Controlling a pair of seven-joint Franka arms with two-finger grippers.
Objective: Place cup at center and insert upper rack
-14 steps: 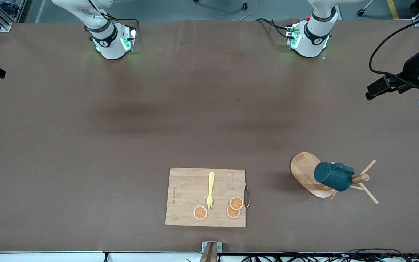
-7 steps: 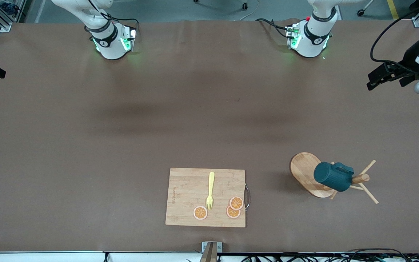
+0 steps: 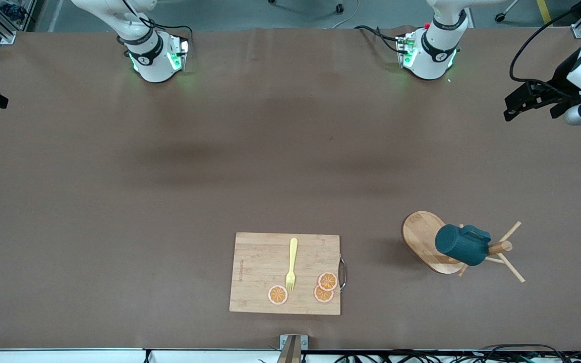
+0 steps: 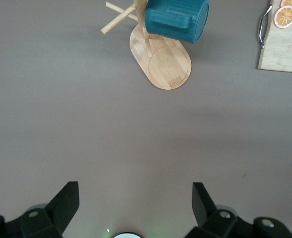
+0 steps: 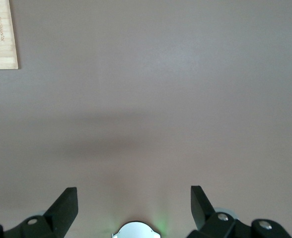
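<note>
My left gripper (image 4: 135, 208) hangs high over the table's (image 3: 119, 201) edge at the left arm's end, fingers spread wide and holding nothing. My right gripper (image 5: 134, 208) is just as wide and empty, up over bare tabletop toward the right arm's end; that arm waits.

The upper rack (image 3: 452, 247) stands toward the left arm's end of the table, about as near the front camera as the cutting board (image 3: 260, 275) beside it. The cup (image 3: 459, 245) is hooked on one of its pegs, well above the oval base. The cup's long axis looks roughly level, tipped a little; in the left wrist view (image 4: 178, 20) I see its handle facing up toward me. Which end is the mouth I cannot tell. The rack's pole stands upright on the base, and the base's long axis runs slantwise, from farther off toward the table's middle to nearer at the left arm's end.

What worries me: the cup hangs by its handle, so if I pull it sideways instead of lifting along the peg, I judge it could catch and drag or topple the light rack. A pinch on the ribbed round wall could also slip and let the cup swing. The thin pegs crowd my fingers on the way in.
</note>
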